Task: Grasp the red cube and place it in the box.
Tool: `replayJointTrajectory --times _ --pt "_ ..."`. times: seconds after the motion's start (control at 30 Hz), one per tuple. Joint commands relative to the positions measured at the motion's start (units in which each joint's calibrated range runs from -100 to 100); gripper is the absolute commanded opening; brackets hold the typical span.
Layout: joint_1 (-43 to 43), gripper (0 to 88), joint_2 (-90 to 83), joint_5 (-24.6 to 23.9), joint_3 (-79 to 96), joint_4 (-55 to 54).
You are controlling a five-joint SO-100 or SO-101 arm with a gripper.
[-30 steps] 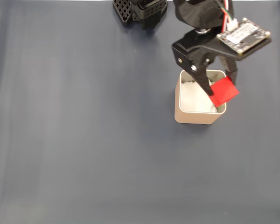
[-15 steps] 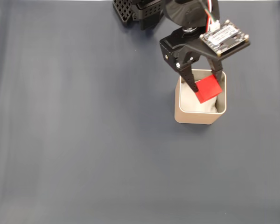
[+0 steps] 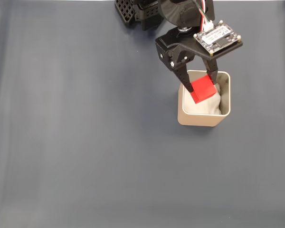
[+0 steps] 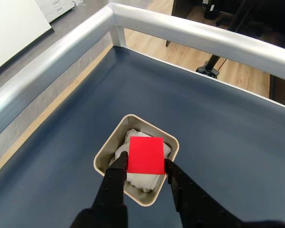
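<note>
Above the box (image 3: 203, 118), your gripper (image 3: 200, 90) is pinching the cube (image 3: 202, 89), one finger on each side face; in the wrist view the cube (image 4: 146, 155) hangs over the white padding (image 4: 143, 180) with the fingers (image 4: 115, 176) straddling it. It looks to you like it sits toward the box's left wall in the fixed view, not dead centre.

Your main risk is the release. If you let go with the cube this close to the wall, an edge could catch the rim and tip it out onto the mat (image 3: 85, 142). The padding is lumpy, so the cube may land tilted or bounce. Drop lower carelessly and a finger could strike the thin wall and shove the light box.

You'll find no readable writing: the circuit board (image 3: 217, 36) on the wrist carries marks too small to make out.
</note>
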Motion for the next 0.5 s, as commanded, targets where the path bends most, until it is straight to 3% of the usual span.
replayJointTrajectory --times 0.0,0.47 --pt "0.24 10.7 -2.13 0.39 -0.32 -1.08" --pt "-0.75 11.7 -3.00 0.63 0.68 -1.74"
